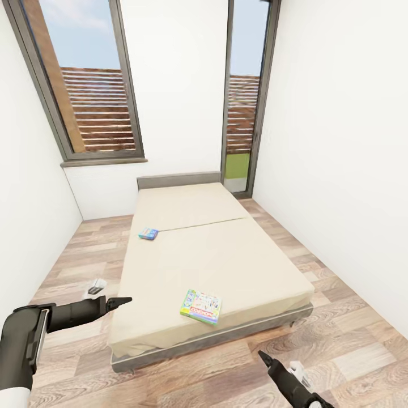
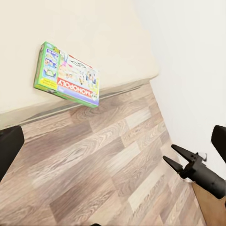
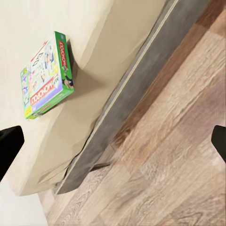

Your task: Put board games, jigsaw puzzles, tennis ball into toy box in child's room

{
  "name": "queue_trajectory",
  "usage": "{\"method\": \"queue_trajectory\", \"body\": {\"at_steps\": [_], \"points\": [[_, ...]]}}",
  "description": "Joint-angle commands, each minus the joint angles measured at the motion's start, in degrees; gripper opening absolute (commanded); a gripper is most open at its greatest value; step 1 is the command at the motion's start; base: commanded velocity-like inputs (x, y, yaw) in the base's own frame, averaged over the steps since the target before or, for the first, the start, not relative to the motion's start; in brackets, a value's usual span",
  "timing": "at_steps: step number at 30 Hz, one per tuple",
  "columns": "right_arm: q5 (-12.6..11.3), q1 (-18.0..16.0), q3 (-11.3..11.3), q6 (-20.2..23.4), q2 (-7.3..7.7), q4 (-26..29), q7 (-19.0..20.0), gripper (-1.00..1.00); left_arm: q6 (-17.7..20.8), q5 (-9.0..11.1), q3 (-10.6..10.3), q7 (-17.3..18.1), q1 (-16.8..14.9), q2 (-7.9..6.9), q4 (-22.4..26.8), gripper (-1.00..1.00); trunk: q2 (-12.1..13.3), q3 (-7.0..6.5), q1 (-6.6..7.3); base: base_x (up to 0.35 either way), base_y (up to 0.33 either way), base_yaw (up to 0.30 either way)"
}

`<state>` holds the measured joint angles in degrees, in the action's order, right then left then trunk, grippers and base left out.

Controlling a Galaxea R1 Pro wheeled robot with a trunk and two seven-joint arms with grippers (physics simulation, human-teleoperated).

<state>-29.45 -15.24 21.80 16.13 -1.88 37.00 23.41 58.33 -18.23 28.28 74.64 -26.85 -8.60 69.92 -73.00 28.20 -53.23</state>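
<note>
Both grippers, left (image 1: pixel 122 301) and right (image 1: pixel 264 358), hung empty with fingers spread, short of the bed (image 1: pixel 170 266). The flat, glossy Monopoly box (image 1: pixel 201 306) lay near the mattress's foot edge; a careless nudge could slide it off. Farther up lay the small blue box (image 1: pixel 148 233).

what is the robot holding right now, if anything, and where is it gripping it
Nothing is held. The left gripper and right gripper hang open over the floor, while both board games lie untouched on the bed.

Bedroom, prob. child's: low bed (image 1: pixel 226 255) w/ board games (image 1: pixel 201 306), wood floor (image 1: pixel 351 351), tall windows (image 1: pixel 96 85).
</note>
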Motion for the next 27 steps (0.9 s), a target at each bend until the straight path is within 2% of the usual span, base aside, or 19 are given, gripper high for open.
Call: {"method": "queue_trajectory", "body": {"at_steps": [1,13,17,20,21,25,27], "points": [[-0.5,-0.3,0.3,0.5,-0.12,0.0,0.2,1.0,0.6,-0.6,0.1,0.6,-0.1,-0.01,0.0,1.0,-0.5,0.25,-0.23,0.0,0.0,0.0],[-0.7,-2.5,0.4,0.0,-0.64,0.1,0.6,1.0,0.8,-0.5,0.2,0.7,-0.2,0.01,0.0,1.0,-5.3,2.4,-2.86,0.0,0.0,0.0],[-1.6,-2.9,0.4,0.0,-1.58,0.1,0.7,1.0,0.9,-0.5,0.3,1.3,-0.2,-0.09,0.0,1.0,-6.9,3.12,-3.74,0.0,0.0,0.0],[-3.5,-3.2,0.5,0.0,-2.6,0.1,0.7,1.0,1.0,-0.5,0.4,2.2,-0.2,-0.2,0.0,1.0,-8.1,3.66,-4.4,0.0,0.0,0.0],[-5.3,-3.4,0.5,0.0,-3.21,0.0,0.7,1.0,1.2,-0.6,0.4,3.0,-0.2,-0.33,0.0,1.0,-8.5,3.84,-4.62,0.0,0.0,0.0],[-9.7,-3.6,0.4,-0.1,-4.35,-0.2,0.6,1.0,1.4,-0.7,0.4,5.4,-0.2,-0.95,0.0,1.0,-10.1,4.56,-5.5,0.0,0.0,0.0],[-10.7,-3.6,0.3,-0.2,-4.67,-0.3,0.5,1.0,1.4,-0.7,0.4,6.5,-0.2,-1.37,0.0,1.0,-10.9,4.91,-5.94,0.0,0.0,0.0]]}}
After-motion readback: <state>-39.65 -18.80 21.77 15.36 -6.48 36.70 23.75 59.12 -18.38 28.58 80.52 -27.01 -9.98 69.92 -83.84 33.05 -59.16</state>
